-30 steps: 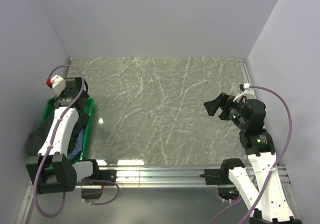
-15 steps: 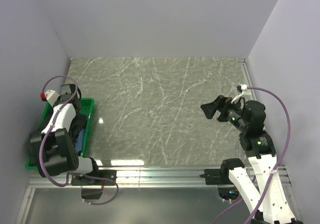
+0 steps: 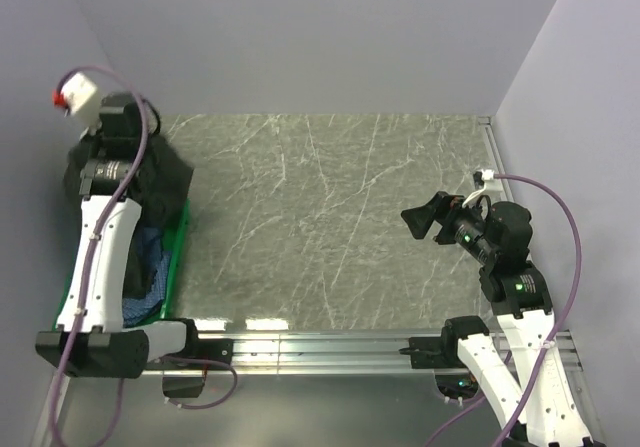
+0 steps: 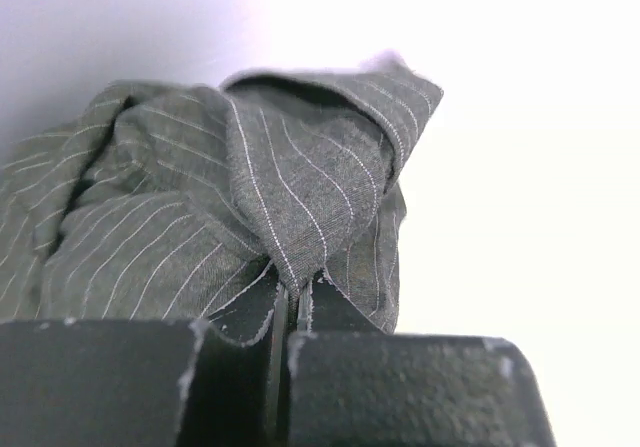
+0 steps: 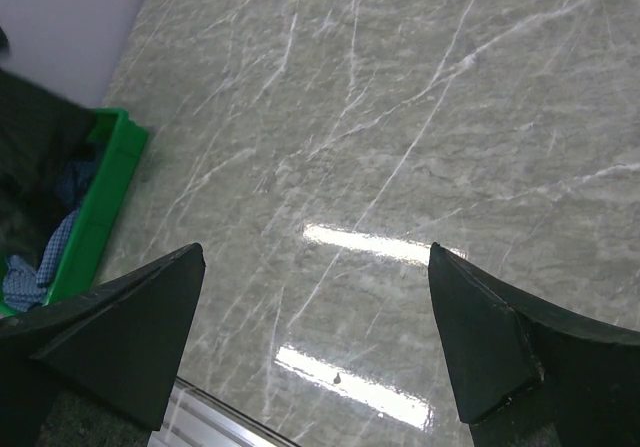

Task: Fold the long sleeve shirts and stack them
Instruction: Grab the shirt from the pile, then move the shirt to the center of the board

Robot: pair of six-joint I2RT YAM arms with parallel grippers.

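The black pinstriped long sleeve shirt (image 4: 300, 167) hangs bunched from my left gripper (image 4: 290, 302), whose jaws are shut on a fold of it. In the top view this shirt (image 3: 165, 182) is lifted above the far end of the green crate (image 3: 177, 252), and the fingers are hidden by the wrist and the cloth. The blue checked shirt (image 3: 150, 257) lies crumpled inside the crate. My right gripper (image 5: 315, 257) is open with nothing between its fingers, hovering over the table's right side (image 3: 420, 217).
The green crate (image 5: 105, 192) stands at the table's left edge against the left wall. A marbled grey tabletop (image 3: 330, 217) spreads between the arms. A metal rail (image 3: 330, 347) runs along the near edge. Walls close in the left, back and right.
My left gripper dipped into the crate, shut on the black shirt and lifted it up and toward the back. The right gripper shifted slightly left and stayed open.
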